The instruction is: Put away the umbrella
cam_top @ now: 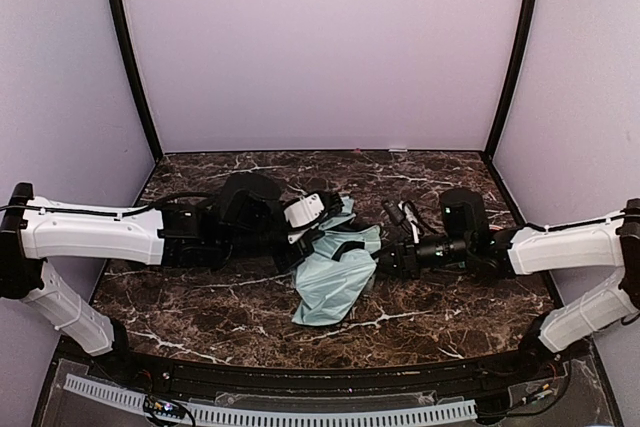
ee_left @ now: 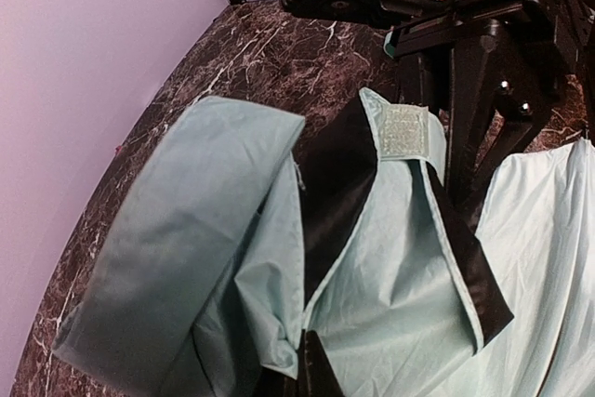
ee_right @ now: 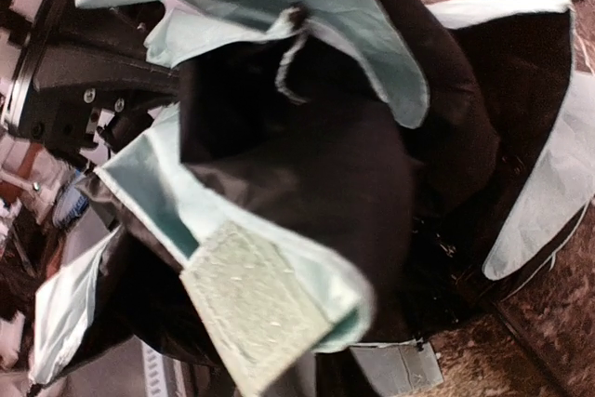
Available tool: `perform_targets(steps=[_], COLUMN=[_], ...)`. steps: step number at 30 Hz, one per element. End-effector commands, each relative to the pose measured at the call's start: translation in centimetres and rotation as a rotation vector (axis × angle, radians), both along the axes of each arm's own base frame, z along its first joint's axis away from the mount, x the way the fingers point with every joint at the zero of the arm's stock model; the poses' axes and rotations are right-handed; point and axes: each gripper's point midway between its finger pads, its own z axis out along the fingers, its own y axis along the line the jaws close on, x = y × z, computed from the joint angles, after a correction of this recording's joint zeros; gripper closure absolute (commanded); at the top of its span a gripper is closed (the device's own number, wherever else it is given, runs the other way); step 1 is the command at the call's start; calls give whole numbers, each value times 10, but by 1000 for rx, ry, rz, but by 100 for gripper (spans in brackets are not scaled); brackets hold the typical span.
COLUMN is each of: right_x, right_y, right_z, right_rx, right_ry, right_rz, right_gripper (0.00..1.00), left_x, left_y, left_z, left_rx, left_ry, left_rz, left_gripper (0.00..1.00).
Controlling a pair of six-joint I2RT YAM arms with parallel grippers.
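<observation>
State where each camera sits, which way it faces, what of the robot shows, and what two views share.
Top external: above and behind the bases, looking down on the table; left arm and right arm meet at the umbrella.
Left wrist: on the left arm, facing the mint fabric and the right arm beyond; own fingertips seen.
Right wrist: on the right arm, facing the black lining, left arm behind; own fingers unseen.
Shared: both wrist views show the strap tab.

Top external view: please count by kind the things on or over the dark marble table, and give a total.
Pale mint-green folding fabric umbrella with black lining: 1
White-and-black jointed robot arms: 2
Total: 3
</observation>
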Motion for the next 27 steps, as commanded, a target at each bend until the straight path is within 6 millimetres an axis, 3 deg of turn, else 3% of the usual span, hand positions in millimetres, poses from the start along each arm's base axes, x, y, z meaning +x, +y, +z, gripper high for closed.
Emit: perform_targets(steps=[1,5,10,14,19,23,27], right_x=[-1,7,19,24,36,45,59], right_y=[9,-7,-18,-16,-4,6,13], right_z=[32,44,82,117,168,201,210], right_rx=[50,-46,-129,-150,-124,-102,-134], right_ry=[-107,-189,-271,-322,-375,-416,-423], right_rz=[59,7,-33,-17,0,17,12], right_gripper=[100,100,100,100,100,100,100], left_x=[-1,5,17,6,-31,-54,-51], left_y=[8,16,22,28,37,36,26], left_z=[17,18,22,42,63,60,42], left_rx=[-59,-63,-37,-63,-143,-187,-178], left_ry=[-4,-24,-41,-74,-104,-74,-27], left_rz=[1,23,59,3,-166,-267,-269], left_gripper=[98,73,38,32,24,25,26])
